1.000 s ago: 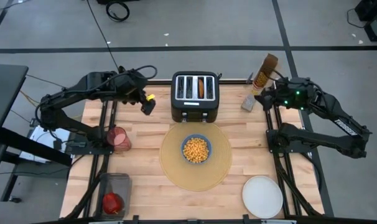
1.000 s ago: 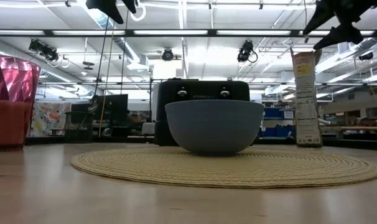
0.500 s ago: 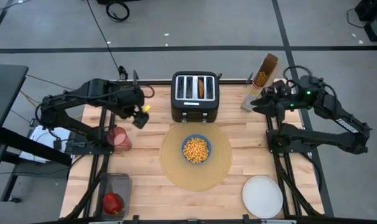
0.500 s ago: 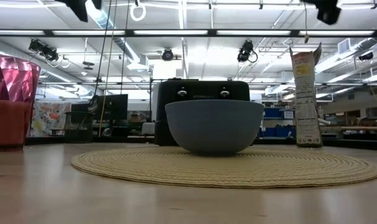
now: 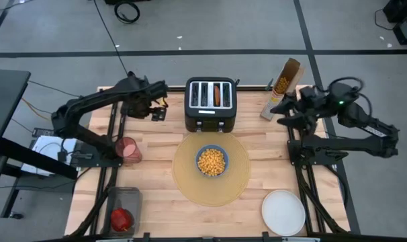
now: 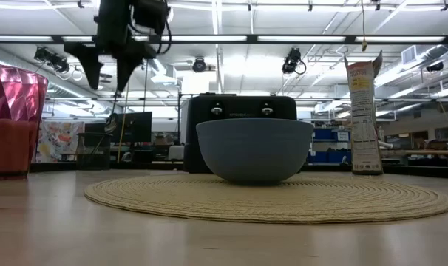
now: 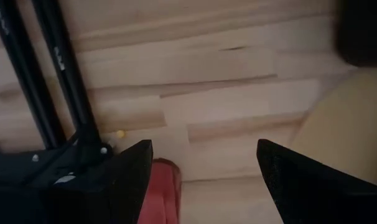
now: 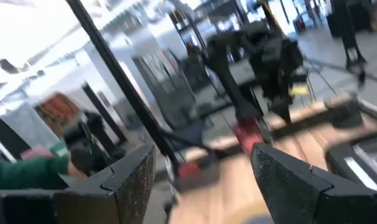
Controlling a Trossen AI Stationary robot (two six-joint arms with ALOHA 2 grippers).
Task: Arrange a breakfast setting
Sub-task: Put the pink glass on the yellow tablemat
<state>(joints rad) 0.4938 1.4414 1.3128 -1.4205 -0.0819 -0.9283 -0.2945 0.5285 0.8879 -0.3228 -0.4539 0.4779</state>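
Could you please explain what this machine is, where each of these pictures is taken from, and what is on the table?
These are two dark robot arms at a wooden table, each ending in a two-finger tool. One picture looks straight down, one looks level across the tabletop, and two come from cameras on the arms' wrists.

On the table, a blue bowl of yellow cereal sits on a round tan placemat, in front of a black toaster. A pink cup stands at the left, a red apple sits in a clear container at the near left, a white plate lies at the near right, and a cereal box stands at the far right.

The left tool and right tool both hang open in the air, holding nothing.
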